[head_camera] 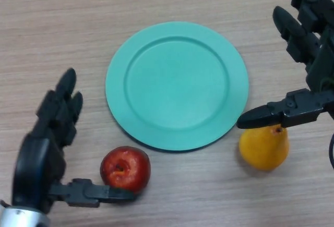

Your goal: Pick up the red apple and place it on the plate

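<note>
Red apple [125, 168] on table [62, 39], just below plate [177, 85] rim, not lifted. Left hand [49, 133] spread, thumb touching apple's near side, fingers off. Risk: thumb nudges apple, it rolls away. Right hand [308, 55] spread, idle over yellow pear [264, 146].

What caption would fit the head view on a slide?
Open left hand beside the red apple, teal plate bare, open right hand above the yellow pear.

Red apple [125, 168] (stem up) just beside empty teal plate [177, 85].
</note>
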You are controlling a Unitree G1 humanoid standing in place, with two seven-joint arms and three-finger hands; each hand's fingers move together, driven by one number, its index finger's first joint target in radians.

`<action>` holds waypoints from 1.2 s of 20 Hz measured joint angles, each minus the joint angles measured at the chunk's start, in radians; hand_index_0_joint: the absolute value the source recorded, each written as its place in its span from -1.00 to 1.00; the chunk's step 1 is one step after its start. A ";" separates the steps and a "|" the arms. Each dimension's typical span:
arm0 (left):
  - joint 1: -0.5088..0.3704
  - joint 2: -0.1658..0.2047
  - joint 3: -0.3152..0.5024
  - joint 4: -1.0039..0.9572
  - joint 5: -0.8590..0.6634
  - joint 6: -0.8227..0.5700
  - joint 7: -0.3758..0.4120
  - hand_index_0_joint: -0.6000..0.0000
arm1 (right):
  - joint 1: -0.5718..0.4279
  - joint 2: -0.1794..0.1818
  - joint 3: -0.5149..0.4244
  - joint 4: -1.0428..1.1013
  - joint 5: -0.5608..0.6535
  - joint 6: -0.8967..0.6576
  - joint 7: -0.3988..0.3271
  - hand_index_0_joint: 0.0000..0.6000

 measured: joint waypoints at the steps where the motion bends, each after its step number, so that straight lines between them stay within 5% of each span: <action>1: 0.004 0.000 -0.015 0.026 0.037 -0.038 0.004 1.00 | 0.000 0.001 0.004 0.000 0.001 0.000 0.000 -1.00; 5: 0.025 0.004 -0.115 0.090 0.086 -0.062 0.004 1.00 | 0.000 0.004 0.004 -0.001 0.007 0.001 0.000 -1.00; 6: 0.027 0.004 -0.140 0.086 0.113 -0.025 0.004 0.83 | 0.000 0.004 0.004 -0.001 0.008 0.001 -0.001 -1.00; 10: 0.031 0.019 -0.156 0.084 0.140 0.064 0.005 -0.81 | 0.001 0.003 0.000 -0.004 0.009 0.048 -0.001 -1.00; 11: 0.024 0.024 -0.156 0.084 0.141 0.079 0.007 -1.00 | 0.001 0.001 -0.003 -0.011 0.018 0.065 -0.001 -1.00; 18: -0.035 0.022 -0.169 0.041 0.154 0.203 0.056 -1.00 | 0.016 -0.043 -0.077 -0.028 0.055 0.079 -0.009 -1.00; 21: -0.079 0.027 -0.175 -0.036 0.231 0.238 0.013 -1.00 | 0.038 -0.044 -0.079 -0.028 0.055 0.079 -0.007 -1.00; 24: -0.211 0.024 -0.164 -0.003 0.261 0.234 -0.057 -1.00 | 0.038 -0.045 -0.097 -0.043 0.056 0.079 -0.007 -1.00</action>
